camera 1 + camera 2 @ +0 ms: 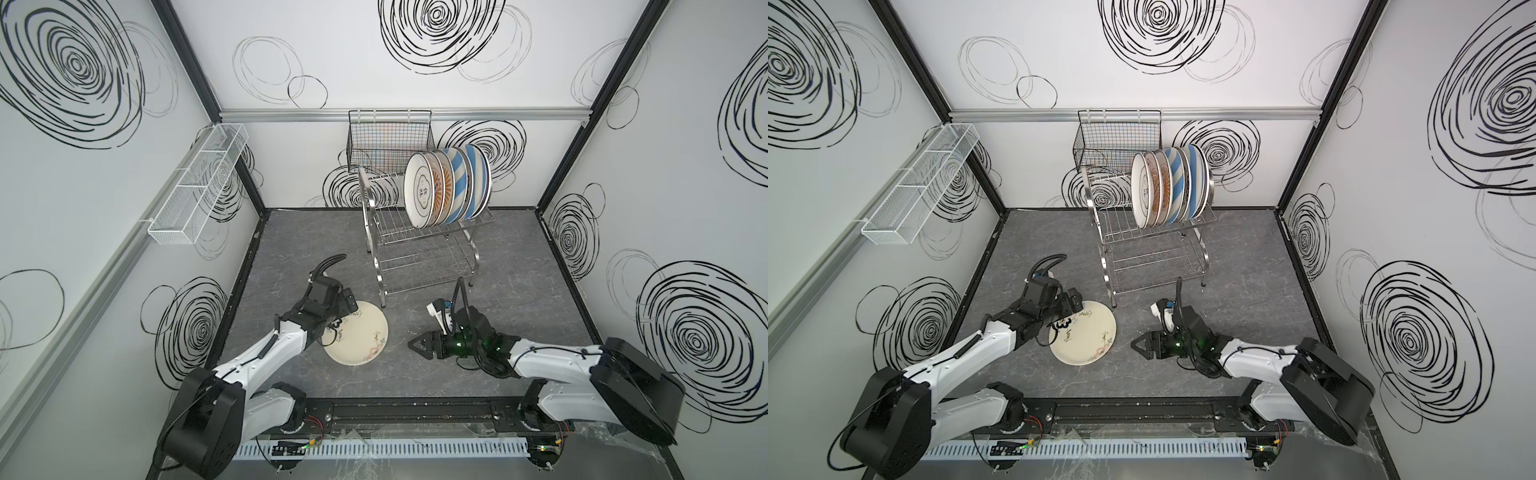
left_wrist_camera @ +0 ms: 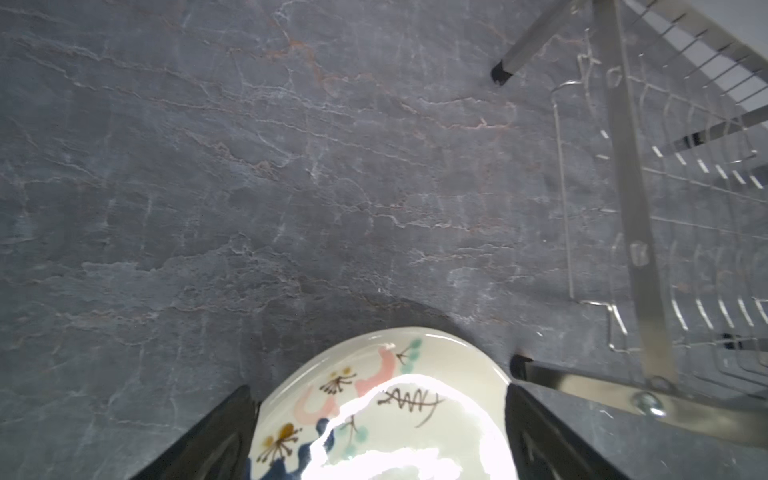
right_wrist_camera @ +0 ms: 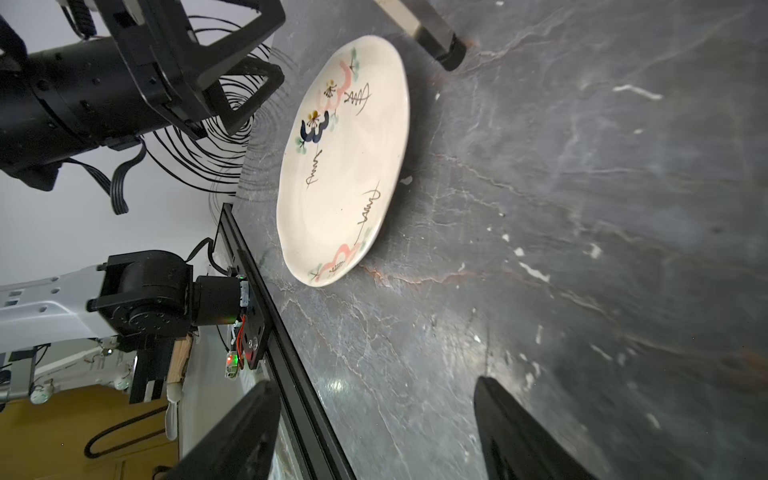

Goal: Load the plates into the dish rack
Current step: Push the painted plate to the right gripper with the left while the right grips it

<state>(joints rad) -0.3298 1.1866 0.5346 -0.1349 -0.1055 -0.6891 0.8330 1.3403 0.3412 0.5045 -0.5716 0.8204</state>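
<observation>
The left arm (image 1: 249, 365) and right arm (image 1: 552, 361) have white shells, black joints and ribbed black hoses.

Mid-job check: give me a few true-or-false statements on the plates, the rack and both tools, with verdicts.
1. A cream plate lies flat on the table. True.
2. The right tool holds a plate. False: it is open and empty, beside the cream plate.
3. The racked plates stand on the dish rack's upper tier. True.
4. The lower tier also holds plates. False: there are no plates on it.
5. The left tool is at the cream plate's rim. True.
</observation>
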